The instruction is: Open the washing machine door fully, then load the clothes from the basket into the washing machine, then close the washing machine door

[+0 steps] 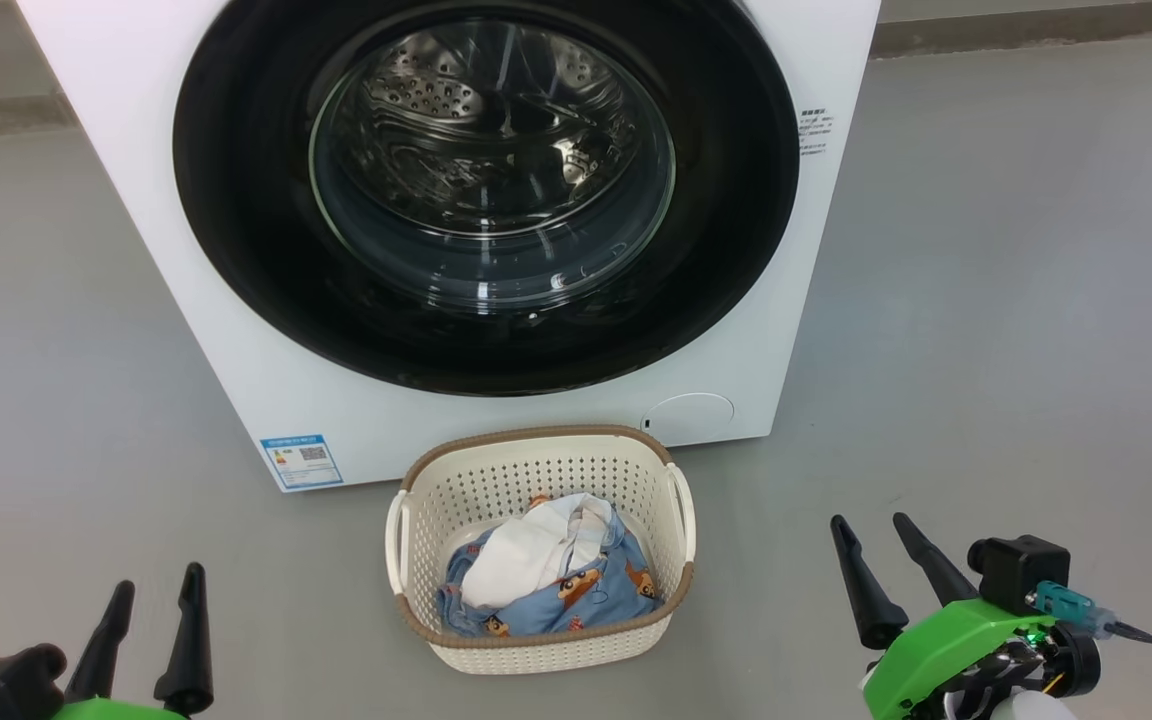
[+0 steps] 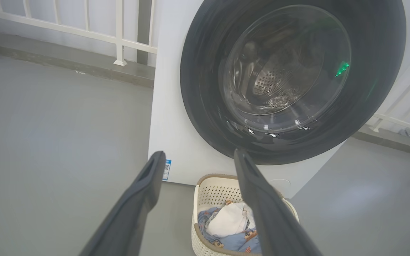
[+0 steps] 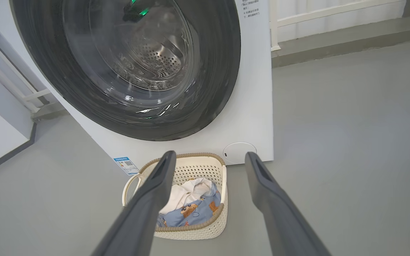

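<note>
Left gripper (image 1: 158, 580) and right gripper (image 1: 871, 520) both spread wide, holding nothing, low on either side of basket (image 1: 536, 475). Basket on grey floor (image 1: 986, 300) just before washing machine (image 1: 736, 380), blue bear-print and white clothes (image 1: 556, 580) inside. Washing machine door (image 1: 236, 200) shut, steel drum (image 1: 456, 110) seen through glass.

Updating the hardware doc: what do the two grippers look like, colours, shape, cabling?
The left gripper and right gripper match: two long black fingers tapering to rounded tips, on a bright green housing. Beside each sits a black boxy module; the right one carries a teal connector with a dark cable running off. No markings can be made out.
</note>
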